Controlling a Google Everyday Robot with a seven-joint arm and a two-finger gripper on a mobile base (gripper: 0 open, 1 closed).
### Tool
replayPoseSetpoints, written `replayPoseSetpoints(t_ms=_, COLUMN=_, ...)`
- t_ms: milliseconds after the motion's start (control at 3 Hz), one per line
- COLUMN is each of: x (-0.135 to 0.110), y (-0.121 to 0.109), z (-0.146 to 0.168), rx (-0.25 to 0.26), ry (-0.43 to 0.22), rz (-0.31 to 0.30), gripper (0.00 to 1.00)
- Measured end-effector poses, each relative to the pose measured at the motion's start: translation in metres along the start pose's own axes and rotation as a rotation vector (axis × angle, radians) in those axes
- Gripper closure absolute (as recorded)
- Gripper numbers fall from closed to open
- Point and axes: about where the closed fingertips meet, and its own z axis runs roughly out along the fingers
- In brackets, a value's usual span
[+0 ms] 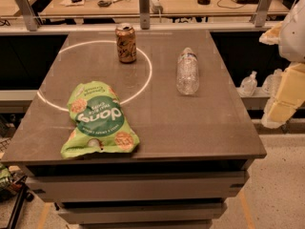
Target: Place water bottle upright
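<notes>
The water bottle (pixel 187 71) is clear ribbed plastic with a pale label band. It lies on its side on the grey table (pixel 200 128), right of centre, with its cap end pointing to the far edge. My arm hangs at the right edge of the view, off the table. Its lower end, the gripper (pixel 279 109), is to the right of the bottle and well apart from it, beyond the table's right edge. It holds nothing that I can see.
A brown soda can (pixel 126 43) stands upright at the back left, inside a white circle marked on the table. A green snack bag (pixel 98 119) lies at the front left. Small clear pump-top bottles (pixel 249 85) stand on a ledge to the right, behind the table.
</notes>
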Motion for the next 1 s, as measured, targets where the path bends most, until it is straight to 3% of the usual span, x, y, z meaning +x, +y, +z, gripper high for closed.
replayPoseSetpoints(t_ms=333, x=0.000, y=0.000, z=0.000, rx=0.000, ry=0.000, rz=0.000, gripper=0.00)
replayPoseSetpoints(t_ms=667, x=-0.005, y=-0.009, z=-0.003, rx=-0.015, ry=-0.026, rz=0.058, gripper=0.00)
replayPoseSetpoints(t_ms=1000, x=-0.015, y=-0.032, z=-0.004, rx=-0.048, ry=-0.062, rz=0.160, gripper=0.00)
